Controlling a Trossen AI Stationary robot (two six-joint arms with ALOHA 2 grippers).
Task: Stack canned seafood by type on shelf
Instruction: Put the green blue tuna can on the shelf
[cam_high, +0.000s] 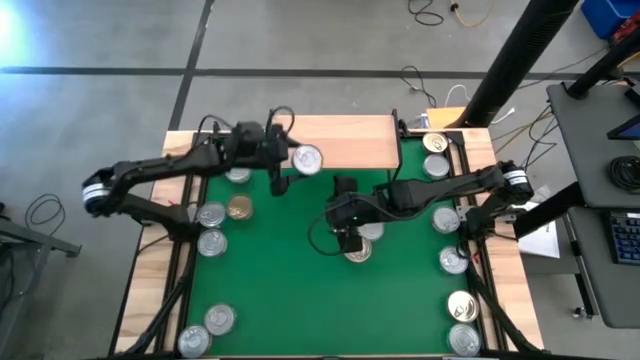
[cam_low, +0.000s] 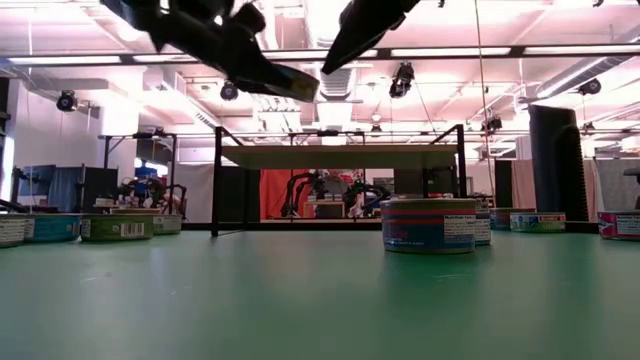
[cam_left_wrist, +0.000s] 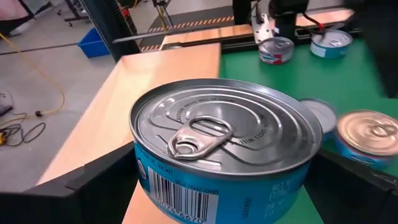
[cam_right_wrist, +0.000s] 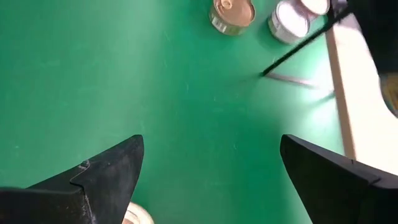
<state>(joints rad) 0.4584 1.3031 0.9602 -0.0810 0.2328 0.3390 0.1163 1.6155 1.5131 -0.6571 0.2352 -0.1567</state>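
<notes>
- Left gripper (cam_high: 292, 160) pinches a blue-sided tin (cam_left_wrist: 227, 155) above the shelf (cam_high: 350, 142) at 12 o'clock.
- Right gripper (cam_right_wrist: 208, 174) hangs spread above mid-mat, empty.

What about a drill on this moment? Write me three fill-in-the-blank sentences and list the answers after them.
1. The left gripper grips a can whose printed side is ___ in colour.
2. In the high view that can is above the light-wood board of the ___.
3. The right gripper is over the green mat with its jaws ___.

Missing words: blue; shelf; open
</notes>
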